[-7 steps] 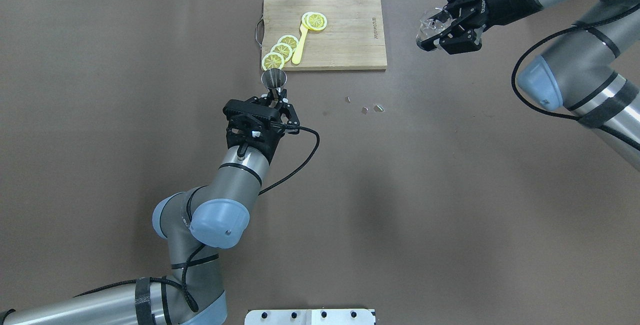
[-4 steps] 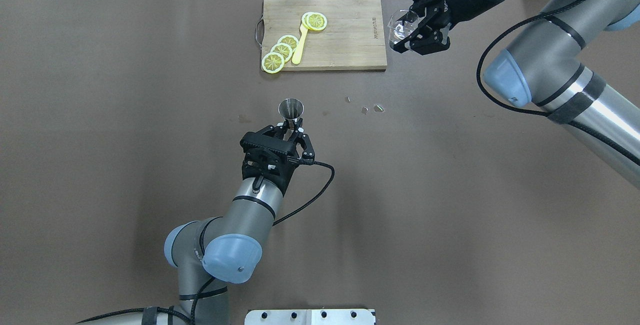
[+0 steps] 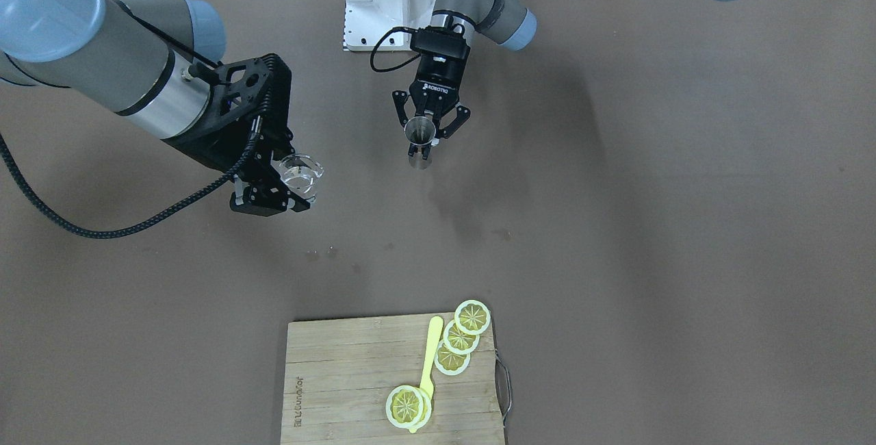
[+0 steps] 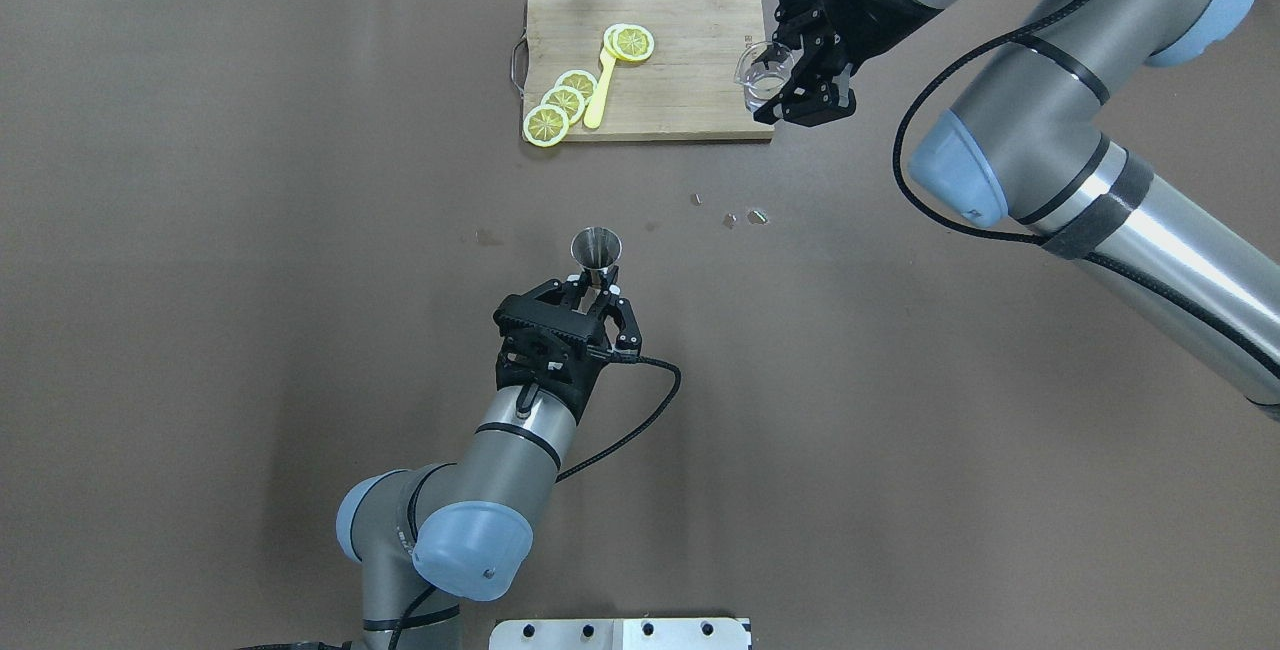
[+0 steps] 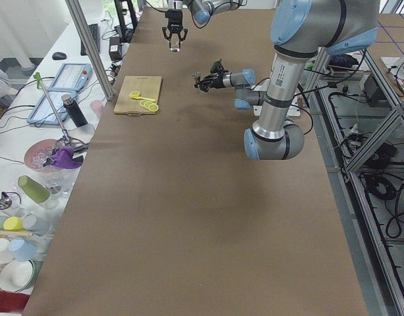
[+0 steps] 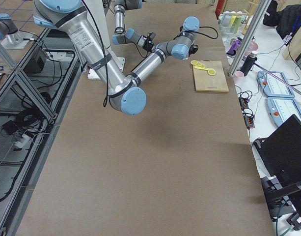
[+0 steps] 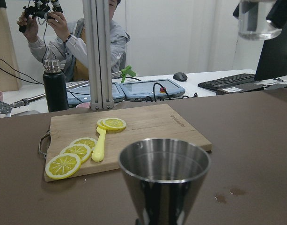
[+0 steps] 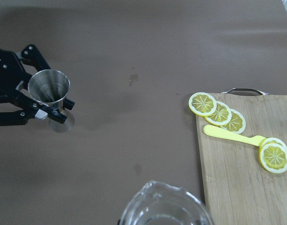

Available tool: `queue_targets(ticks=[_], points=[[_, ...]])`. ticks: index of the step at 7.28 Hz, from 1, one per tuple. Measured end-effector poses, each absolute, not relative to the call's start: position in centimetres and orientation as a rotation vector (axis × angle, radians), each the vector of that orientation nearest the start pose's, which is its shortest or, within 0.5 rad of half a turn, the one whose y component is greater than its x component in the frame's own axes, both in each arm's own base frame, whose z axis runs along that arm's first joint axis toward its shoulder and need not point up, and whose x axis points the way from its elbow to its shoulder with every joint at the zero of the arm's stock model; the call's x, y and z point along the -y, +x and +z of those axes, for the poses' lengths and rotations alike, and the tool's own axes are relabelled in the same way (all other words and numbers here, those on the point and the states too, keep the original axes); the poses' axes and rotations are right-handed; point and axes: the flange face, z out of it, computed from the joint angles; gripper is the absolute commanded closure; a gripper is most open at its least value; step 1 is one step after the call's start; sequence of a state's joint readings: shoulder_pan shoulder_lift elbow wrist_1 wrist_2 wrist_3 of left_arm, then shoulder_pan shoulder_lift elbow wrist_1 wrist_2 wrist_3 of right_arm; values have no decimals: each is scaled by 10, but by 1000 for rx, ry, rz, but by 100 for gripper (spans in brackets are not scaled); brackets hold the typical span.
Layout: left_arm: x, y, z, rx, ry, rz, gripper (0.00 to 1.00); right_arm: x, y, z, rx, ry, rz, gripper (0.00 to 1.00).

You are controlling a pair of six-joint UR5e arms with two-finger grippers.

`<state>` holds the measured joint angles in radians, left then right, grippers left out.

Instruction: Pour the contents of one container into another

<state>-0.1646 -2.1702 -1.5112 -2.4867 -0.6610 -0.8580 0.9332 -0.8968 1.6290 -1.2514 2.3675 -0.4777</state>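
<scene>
Right gripper grips the glass cup, left gripper the jigger; carry your cup level until its lip tops the jigger's mouth.

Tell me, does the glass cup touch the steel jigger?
Apart. The front-facing view shows a wide gap between the glass cup and the steel jigger, each held by a different gripper.

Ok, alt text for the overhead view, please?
The left gripper holds a steel jigger upright at mid-table, while the right gripper holds a clear glass cup in the air, seen against the right edge of a cutting board with lemon slices.
</scene>
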Motion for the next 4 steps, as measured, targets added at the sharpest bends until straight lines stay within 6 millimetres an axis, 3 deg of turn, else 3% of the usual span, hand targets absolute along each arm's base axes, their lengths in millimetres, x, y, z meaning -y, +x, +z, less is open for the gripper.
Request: queue_targets(ticks=[2, 4], points=[[303, 611, 218, -900, 1207, -206, 100, 567, -365, 168, 850, 1000, -1438, 100], [298, 617, 219, -894, 1206, -185, 100, 547, -377, 145, 873, 1013, -1452, 100]])
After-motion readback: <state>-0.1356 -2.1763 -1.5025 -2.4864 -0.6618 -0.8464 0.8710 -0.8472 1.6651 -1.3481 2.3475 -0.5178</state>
